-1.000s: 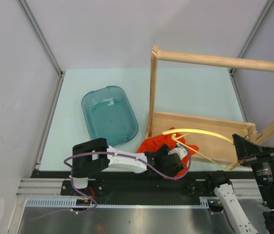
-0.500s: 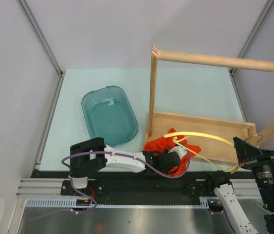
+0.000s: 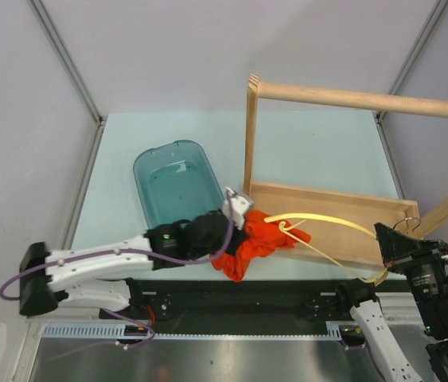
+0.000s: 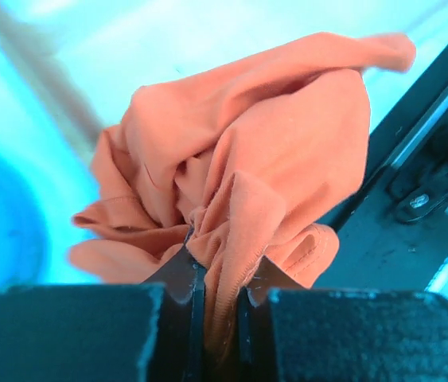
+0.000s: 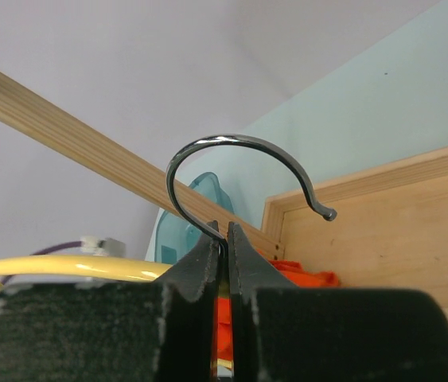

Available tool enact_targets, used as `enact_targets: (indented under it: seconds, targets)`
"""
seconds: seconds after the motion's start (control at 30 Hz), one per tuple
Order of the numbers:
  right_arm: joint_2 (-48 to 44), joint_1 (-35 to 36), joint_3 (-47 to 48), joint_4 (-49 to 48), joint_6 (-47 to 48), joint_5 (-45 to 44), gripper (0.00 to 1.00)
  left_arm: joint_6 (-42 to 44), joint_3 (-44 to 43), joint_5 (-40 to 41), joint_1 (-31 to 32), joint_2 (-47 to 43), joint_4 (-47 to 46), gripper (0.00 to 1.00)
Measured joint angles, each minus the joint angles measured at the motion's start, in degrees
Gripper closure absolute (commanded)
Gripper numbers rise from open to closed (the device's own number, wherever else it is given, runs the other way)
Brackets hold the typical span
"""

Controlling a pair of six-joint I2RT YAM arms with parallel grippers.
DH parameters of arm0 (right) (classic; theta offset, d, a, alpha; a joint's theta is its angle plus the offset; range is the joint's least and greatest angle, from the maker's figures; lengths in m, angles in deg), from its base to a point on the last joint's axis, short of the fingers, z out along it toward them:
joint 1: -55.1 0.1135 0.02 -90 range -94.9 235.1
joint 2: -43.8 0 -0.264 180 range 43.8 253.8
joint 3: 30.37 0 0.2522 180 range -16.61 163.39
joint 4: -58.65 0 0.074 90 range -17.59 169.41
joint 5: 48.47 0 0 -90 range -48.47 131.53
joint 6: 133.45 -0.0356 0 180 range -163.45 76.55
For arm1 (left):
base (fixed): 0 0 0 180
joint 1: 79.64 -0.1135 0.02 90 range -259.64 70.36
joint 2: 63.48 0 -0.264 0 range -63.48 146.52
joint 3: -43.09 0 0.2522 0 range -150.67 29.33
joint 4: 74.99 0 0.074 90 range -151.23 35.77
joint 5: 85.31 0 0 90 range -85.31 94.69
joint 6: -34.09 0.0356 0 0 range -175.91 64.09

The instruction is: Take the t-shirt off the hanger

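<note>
T-shirt (image 4: 271, 143) bunched, clamped in left hand (image 4: 216, 274); hook (image 5: 231, 140) of hanger (image 5: 72, 267) pinched in right hand (image 5: 224, 239). Advise drawing it straight away from right hand.

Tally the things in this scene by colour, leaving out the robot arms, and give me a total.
Orange: 1, the t-shirt
Pale yellow: 1, the hanger
Teal: 1, the tub
Light wood: 1, the rack
Total: 4
</note>
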Motion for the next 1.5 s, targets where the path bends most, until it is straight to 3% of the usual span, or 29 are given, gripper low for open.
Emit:
enact_targets:
  seconds: [0.2,0.33,0.67,0.8,0.93,0.97,1.03,1.07,1.1,1.27,1.5]
  targets:
    - [0.0,0.09,-1.81,-1.36,-0.42,0.7,1.0,-0.46,1.09,-4.9,-13.4,-18.29,5.75,1.0]
    - [0.0,0.09,-2.86,-1.84,-0.87,1.36,1.0,0.35,-2.45,-6.4,-20.81,-23.63,10.91,1.0]
    - [0.0,0.09,-3.32,-3.15,-1.36,2.32,1.0,3.91,-19.61,-10.43,-41.05,-18.49,18.73,1.0]
    - [0.0,0.09,-3.32,-3.39,-1.55,2.4,1.0,0.2,-19.54,-13.35,-46.75,-14.51,17.44,1.0]
    - [0.0,0.09,-3.26,-3.34,-1.53,2.51,1.0,-5.18,-14.12,-15.89,-52.17,-10.54,14.56,1.0]
    - [0.0,0.09,-3.21,-3.34,-1.53,2.51,1.0,-6.78,-12.59,-16.7,-53.62,-9.53,14.05,0.91]
    - [0.0,0.09,-3.04,-3.3,-1.53,2.51,1.0,-9.64,-10.25,-17.99,-56.41,-7.3,13.07,0.58]
    - [0.0,0.09,-2.91,-3.28,-1.53,2.51,1.0,-10.86,-9.81,-18.29,-57.4,-5.97,13.03,0.2]
    - [0.0,0.09,-2.82,-3.3,-1.53,2.51,1.0,-11.96,-9.77,-18.32,-58.23,-4.52,13.07,0.02]
    - [0.0,0.09,-2.67,-3.3,-1.51,2.58,1.0,-16.52,-9.77,-16.06,-59.8,-2.29,14.49,0.0]
    - [0.04,0.09,-2.73,-3.34,-0.9,2.78,1.0,-17.99,-8.24,-15.28,-59.95,-15.58,13.33,0.0]
